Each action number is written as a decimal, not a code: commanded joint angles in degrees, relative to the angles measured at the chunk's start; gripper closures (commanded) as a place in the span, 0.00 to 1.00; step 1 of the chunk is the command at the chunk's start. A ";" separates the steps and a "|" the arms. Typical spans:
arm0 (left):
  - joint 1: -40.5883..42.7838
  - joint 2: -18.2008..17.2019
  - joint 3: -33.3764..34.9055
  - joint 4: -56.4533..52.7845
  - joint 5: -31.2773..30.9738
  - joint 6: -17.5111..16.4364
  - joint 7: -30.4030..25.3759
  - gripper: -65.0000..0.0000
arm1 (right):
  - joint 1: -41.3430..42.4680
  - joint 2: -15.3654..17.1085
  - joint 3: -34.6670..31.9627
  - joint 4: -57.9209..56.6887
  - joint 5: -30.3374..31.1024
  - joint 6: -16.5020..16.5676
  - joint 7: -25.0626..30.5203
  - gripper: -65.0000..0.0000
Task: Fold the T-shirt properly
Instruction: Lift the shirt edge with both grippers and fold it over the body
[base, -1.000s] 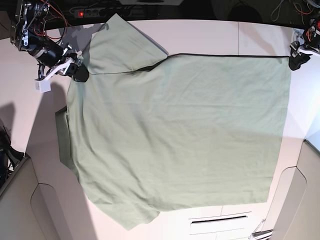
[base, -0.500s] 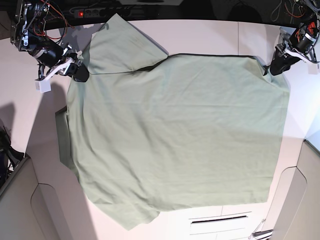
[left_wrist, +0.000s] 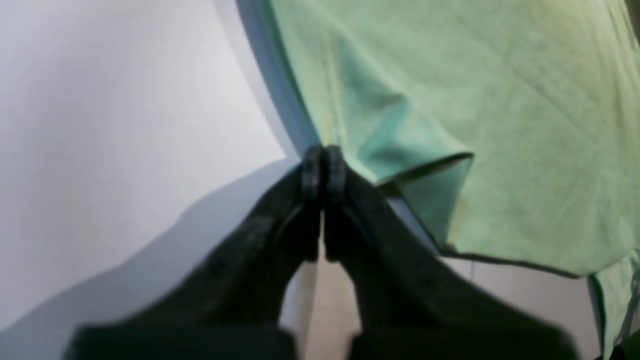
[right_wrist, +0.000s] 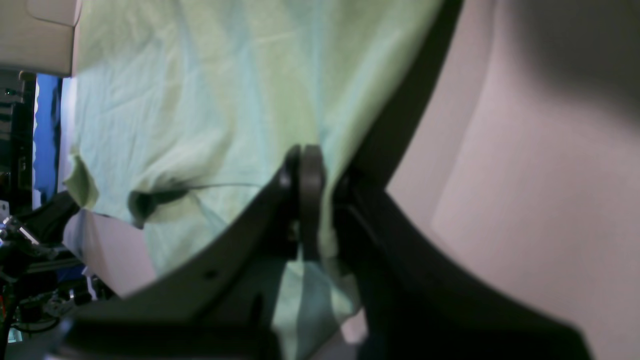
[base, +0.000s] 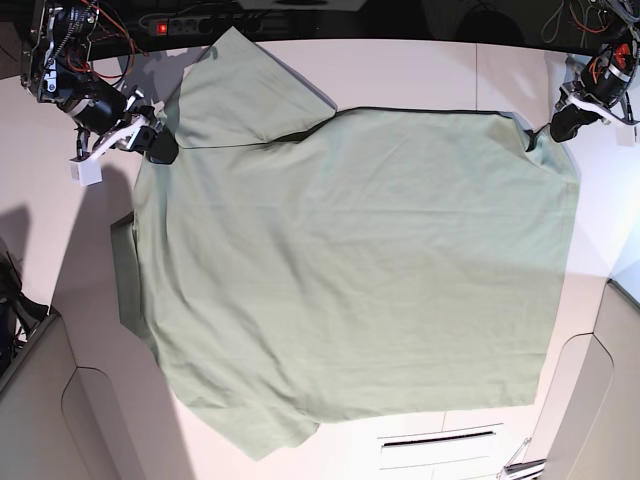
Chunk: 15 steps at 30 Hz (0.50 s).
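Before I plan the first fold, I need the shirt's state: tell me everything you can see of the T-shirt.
The T-shirt is pale sage green, thin soft cloth, with a dark trim line along one edge. It lies spread nearly flat on the white table, lightly creased, one sleeve angled up at the far side. The left gripper pinches one corner, which has lifted and curled over; the right gripper pinches the edge beside the sleeve. Both sets of jaws are closed on cloth.

The T-shirt (base: 350, 270) covers most of the table (base: 420, 70); bare strips remain along its edges.
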<state>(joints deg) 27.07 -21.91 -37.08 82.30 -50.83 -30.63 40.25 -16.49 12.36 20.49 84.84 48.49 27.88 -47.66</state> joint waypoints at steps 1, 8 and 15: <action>0.39 -0.81 -0.63 0.24 0.94 0.46 1.09 1.00 | -0.17 0.50 0.22 0.48 -0.90 -0.44 -1.42 1.00; 0.76 -0.83 -8.52 1.25 -2.80 0.22 4.04 1.00 | -0.28 0.52 5.97 6.49 -0.90 -0.39 -6.40 1.00; 5.51 -0.81 -13.03 5.07 -7.43 -2.64 6.80 1.00 | -0.55 2.27 11.61 12.74 -0.87 0.68 -10.05 1.00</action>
<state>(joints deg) 32.01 -21.61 -49.34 86.59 -57.84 -32.69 47.81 -17.17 13.69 31.62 96.57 46.70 28.25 -58.46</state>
